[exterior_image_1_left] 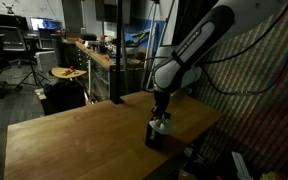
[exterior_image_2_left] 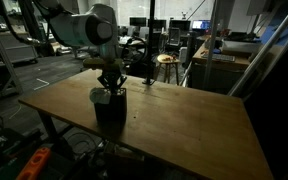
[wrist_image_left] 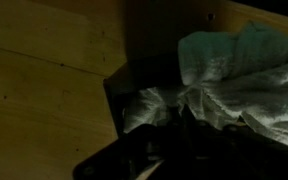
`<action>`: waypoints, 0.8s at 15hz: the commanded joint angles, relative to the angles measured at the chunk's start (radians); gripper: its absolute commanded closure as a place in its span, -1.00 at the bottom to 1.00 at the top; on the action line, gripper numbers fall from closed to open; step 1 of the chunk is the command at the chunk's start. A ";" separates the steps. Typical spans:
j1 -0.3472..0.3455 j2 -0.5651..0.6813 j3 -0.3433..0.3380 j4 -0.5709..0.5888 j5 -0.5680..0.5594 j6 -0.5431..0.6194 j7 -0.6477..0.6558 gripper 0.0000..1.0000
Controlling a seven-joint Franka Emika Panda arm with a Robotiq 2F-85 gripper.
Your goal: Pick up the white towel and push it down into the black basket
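Closed gripper [exterior_image_1_left: 160, 118], jaws drawn together, pointing straight down at the mouth of the black basket [exterior_image_2_left: 110, 110]; too dark to tell whether any cloth sits pinched between them. Wide wooden table [exterior_image_1_left: 74, 140] underneath, carrying the basket close to one edge in both exterior views. White towel [wrist_image_left: 234, 75] bunched and wrinkled at the basket's mouth, much of it hanging outside, heaped above the rim in the wrist view, right beside the fingertips. Basket upright, small against the tabletop.
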 commanded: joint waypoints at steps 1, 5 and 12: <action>-0.017 0.008 0.032 -0.034 0.078 0.041 -0.030 0.89; -0.023 0.046 0.066 -0.034 0.189 0.058 -0.072 0.89; -0.037 0.061 0.085 -0.013 0.251 0.067 -0.096 0.88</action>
